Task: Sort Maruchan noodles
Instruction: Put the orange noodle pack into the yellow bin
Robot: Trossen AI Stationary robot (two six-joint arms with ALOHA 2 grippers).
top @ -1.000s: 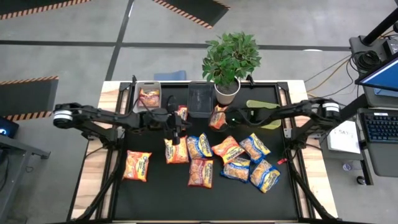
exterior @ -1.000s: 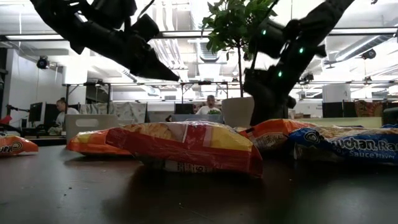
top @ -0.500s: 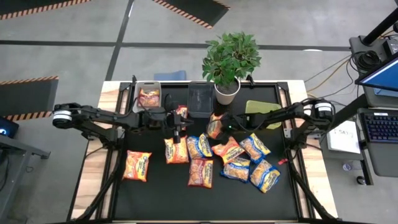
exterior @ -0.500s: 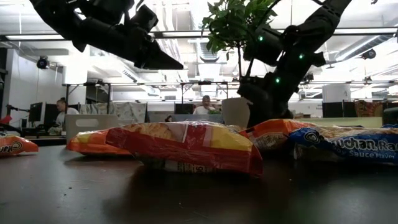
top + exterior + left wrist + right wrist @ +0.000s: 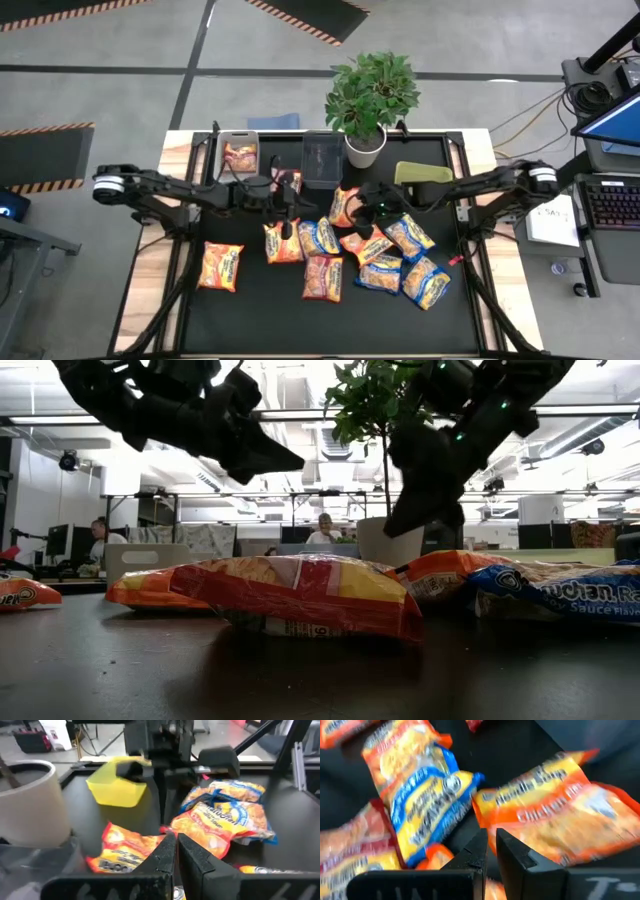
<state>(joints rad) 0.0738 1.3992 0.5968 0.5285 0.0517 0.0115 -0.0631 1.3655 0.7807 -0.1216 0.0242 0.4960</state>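
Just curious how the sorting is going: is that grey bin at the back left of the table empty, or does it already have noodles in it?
Not empty. The grey bin holds one red-orange packet, seen from above.

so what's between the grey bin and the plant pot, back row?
High view: a dark bin sits between grey bin and plant pot.

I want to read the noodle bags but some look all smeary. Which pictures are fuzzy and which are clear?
Right wrist view: the orange packet and blue-and-yellow packet are streaked with blur, their print hard to read. Left wrist view: soft, the yellow bin fuzzy-edged. Low view: the nearest packet is fairly sharp, the arms dark against bright ceiling lights. High view: clear, but print too small.
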